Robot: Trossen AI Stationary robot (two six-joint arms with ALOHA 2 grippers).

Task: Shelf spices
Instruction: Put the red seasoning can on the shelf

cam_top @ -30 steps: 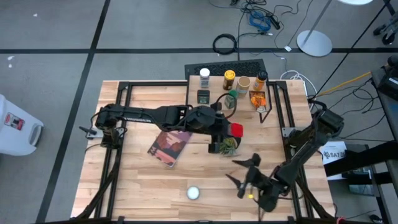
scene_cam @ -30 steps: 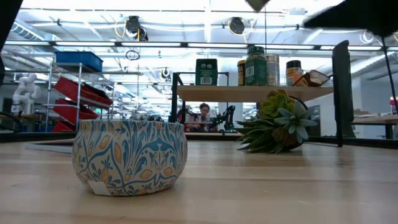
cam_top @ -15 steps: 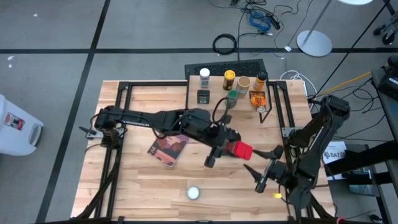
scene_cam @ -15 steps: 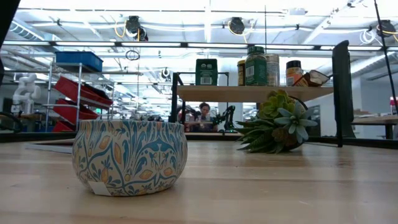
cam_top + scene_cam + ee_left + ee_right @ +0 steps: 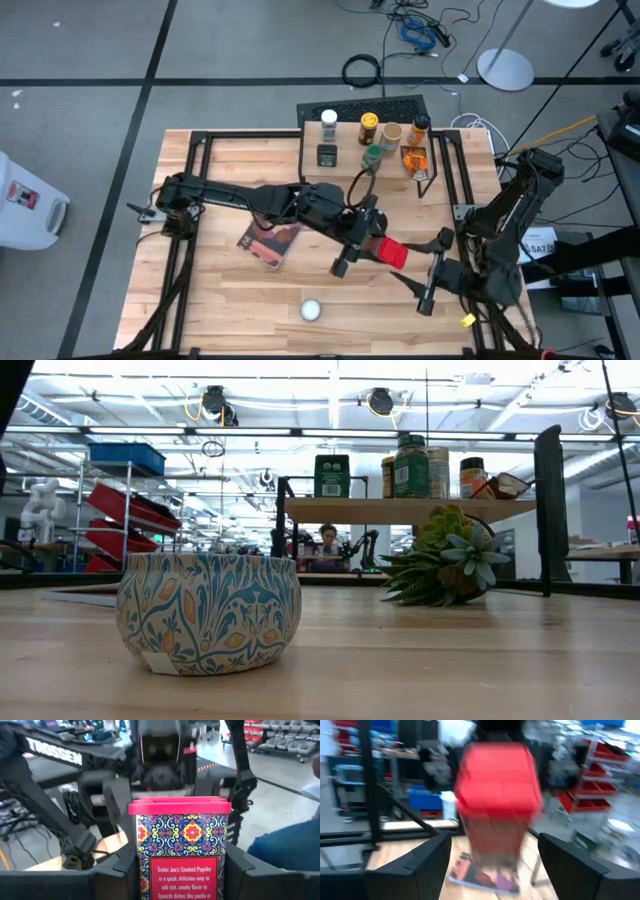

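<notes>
A paprika tin (image 5: 390, 250) with a red lid and patterned sides is held by my left gripper (image 5: 372, 244) in mid-air over the table's middle. Its lid end points at my right gripper (image 5: 432, 272), which is open and faces it from the right. In the right wrist view the tin (image 5: 499, 785) shows beyond that gripper's spread fingers (image 5: 420, 865), untouched. The shelf (image 5: 345, 138) stands at the far edge on its black frame. It carries several jars, a dark tin (image 5: 326, 155) and an orange packet (image 5: 415, 158). My left gripper pinches the paprika tin by its lower body (image 5: 150, 875), one finger (image 5: 112, 877) on each narrow side wall. It comes at the tin from the table's left, fingers lying along it. The tin is lifted clear, lying near level, with its red lid (image 5: 180, 806) pointing away toward the right arm.
A maroon picture book (image 5: 268, 240) lies left of centre, partly under the left arm. A small patterned round tin (image 5: 208, 610) sits near the near edge. The potted plant (image 5: 445, 570) lies on the table before the shelf (image 5: 400, 510). Bare wood lies to the near left.
My left gripper has carried the paprika tin toward the table's right and near edge, tipping it so the lid points at the right arm. My right gripper has risen from the near edge, swung toward the tin and turned to face it, staying open.
</notes>
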